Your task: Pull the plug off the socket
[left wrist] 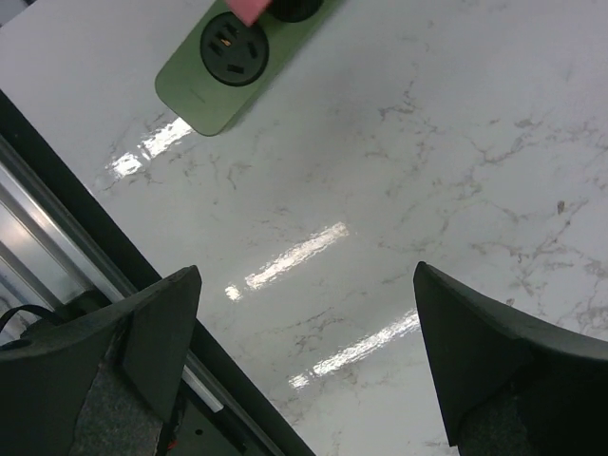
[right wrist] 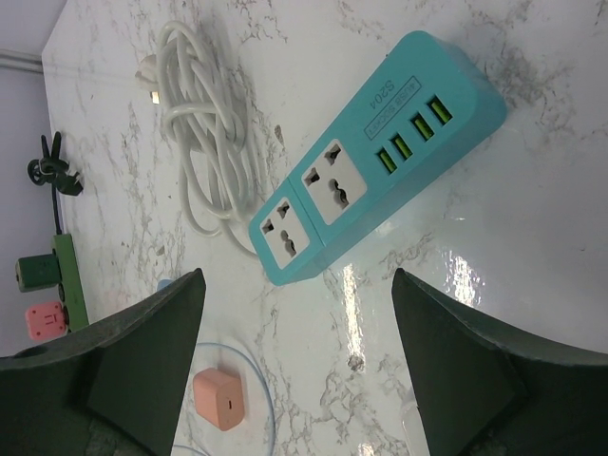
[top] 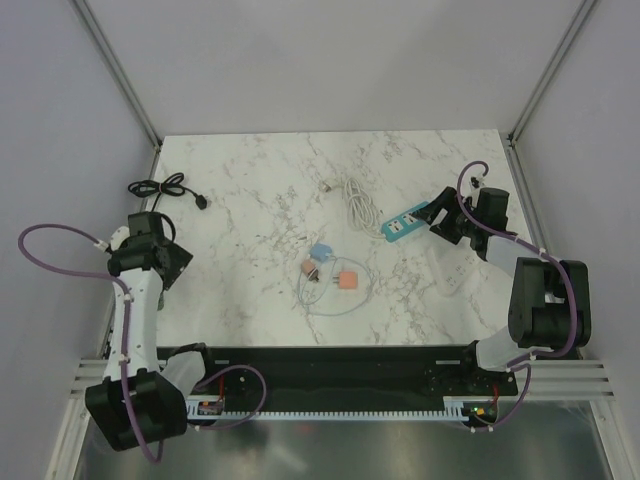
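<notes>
A green power strip [left wrist: 214, 81] lies at the top of the left wrist view, with one empty round socket [left wrist: 228, 46], a pink plug [left wrist: 249, 8] and a black plug [left wrist: 296, 8] cut off by the frame edge. It also shows far off in the right wrist view [right wrist: 68, 275], pink plug [right wrist: 43, 320] beside it. In the top view my left arm hides it. My left gripper [left wrist: 304, 351] [top: 168, 258] is open and empty above bare table, short of the strip. My right gripper [right wrist: 299, 361] [top: 440, 215] is open and empty, at the right end of a teal power strip [right wrist: 380, 157] [top: 405, 222] with empty sockets.
A coiled white cord [right wrist: 204, 123] [top: 355, 200] runs from the teal strip. A pink charger cube [right wrist: 220, 399] [top: 346, 280] with a thin bluish cable, a small blue item [top: 321, 250] and a black cord [top: 160, 188] lie on the marble table [top: 260, 190]. The table's left edge [left wrist: 85, 256] is close under my left gripper.
</notes>
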You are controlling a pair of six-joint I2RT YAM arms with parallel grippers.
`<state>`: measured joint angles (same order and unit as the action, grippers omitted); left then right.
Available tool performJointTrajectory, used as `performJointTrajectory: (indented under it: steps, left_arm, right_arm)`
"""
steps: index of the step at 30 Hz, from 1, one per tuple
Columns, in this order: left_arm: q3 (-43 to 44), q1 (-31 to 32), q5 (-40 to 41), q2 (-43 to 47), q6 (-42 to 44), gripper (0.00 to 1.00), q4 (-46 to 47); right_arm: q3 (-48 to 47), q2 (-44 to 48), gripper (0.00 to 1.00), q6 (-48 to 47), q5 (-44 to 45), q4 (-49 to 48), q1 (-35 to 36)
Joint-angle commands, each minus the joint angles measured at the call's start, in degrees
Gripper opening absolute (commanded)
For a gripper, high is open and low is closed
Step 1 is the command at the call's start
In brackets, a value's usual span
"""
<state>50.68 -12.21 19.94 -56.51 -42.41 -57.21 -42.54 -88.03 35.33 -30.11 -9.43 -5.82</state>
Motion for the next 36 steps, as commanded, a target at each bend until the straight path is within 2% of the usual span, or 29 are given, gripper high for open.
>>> performJointTrajectory:
  steps: [1, 4, 7, 10, 11, 12, 13, 19, 24, 30, 36]
  left_arm:
    - [2.8, -5.6, -0.3, -3.0, -3.1, 1.0, -0.3]
    - [3.4, -8.4, 2.9, -4.6, -5.8, 1.0, -0.1]
    - [3.6, -9.9, 6.8, -6.3, -7.4, 0.88, 1.2]
    - [2.5, -10.9, 11.1, -6.8, -8.7, 0.48, 2.2]
    - [2.0, -11.3, 12.4, -7.1, -9.1, 0.16, 2.7]
    - [1.3, -11.7, 13.4, -7.6, -10.6, 0.07, 3.1]
    - [0.7, -12.7, 15.5, -8.0, -11.5, 0.02, 3.5]
    - [-4.4, -19.1, 16.8, -11.9, -15.2, 0.02, 11.1]
    - [-6.5, -20.5, 16.4, -12.2, -16.2, 0.02, 17.0]
    - [-4.8, -21.6, 17.5, -15.2, -15.2, 0.02, 20.3]
    - [-6.5, -26.8, 9.5, -20.3, -13.5, 0.02, 26.0]
  right_arm:
    - [-0.4, 1.6, 0.88, 0.1, -0.8, -2.0, 0.5]
    - [-0.4, 1.7, 0.88, 0.2, -0.9, -2.0, 0.7]
    - [-0.4, 1.5, 0.88, 0.4, -0.9, -2.2, 1.1]
    - [-0.3, 1.5, 0.88, 0.4, -0.8, -2.4, 1.3]
    - [-0.4, 1.5, 0.88, 0.4, -0.8, -2.3, 1.3]
    - [-0.4, 1.5, 0.88, 0.3, -0.5, -2.3, 1.4]
    - [-0.4, 1.5, 0.88, 0.3, -0.3, -2.3, 1.4]
    - [-0.3, 2.0, 0.88, 0.1, -0.2, -2.2, 1.5]
    - [-0.3, 1.9, 0.88, 0.0, 0.0, -2.3, 1.8]
    - [-0.7, 1.6, 0.88, -0.5, 0.6, -1.7, 1.8]
    - [-0.9, 2.0, 0.88, -0.8, 0.8, -1.2, 1.8]
